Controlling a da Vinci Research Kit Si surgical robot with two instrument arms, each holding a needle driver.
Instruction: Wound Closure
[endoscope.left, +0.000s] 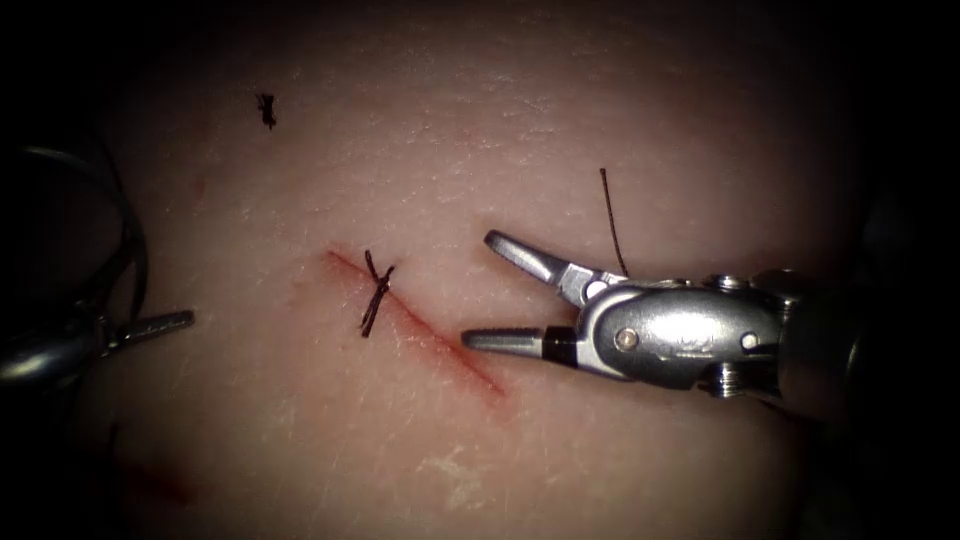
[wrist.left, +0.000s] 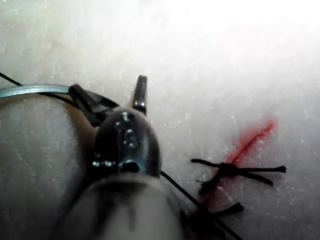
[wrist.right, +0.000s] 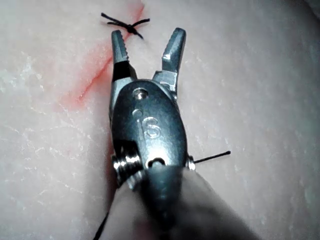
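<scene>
The cut (endoscope.left: 440, 345) runs slantwise across the tissue (endoscope.left: 420, 130), with red fluid along it. One tied stitch (endoscope.left: 376, 295) with short ends crosses its upper part, also the stitch (wrist.left: 230, 169) and the stitch (wrist.right: 131, 26). My right tool (endoscope.left: 478, 290) hovers just right of the cut, jaws wide open and holding nothing; the right tool (wrist.right: 148, 42) points at the stitch. My left tool (endoscope.left: 150, 325) sits far left of the cut. Its jaws stand apart at the left tool (wrist.left: 110, 95). The curved needle (endoscope.left: 128, 225) arcs above it, outside the tissue; the needle (wrist.left: 30, 90) ends at one jaw.
A loose thread end (endoscope.left: 612, 215) rises from behind the right tool. Black thread (wrist.left: 197, 202) trails under the left tool toward the cut. A small cut bit of thread (endoscope.left: 266, 108) lies on the far tissue. A faint red mark (endoscope.left: 150, 485) shows low on the left.
</scene>
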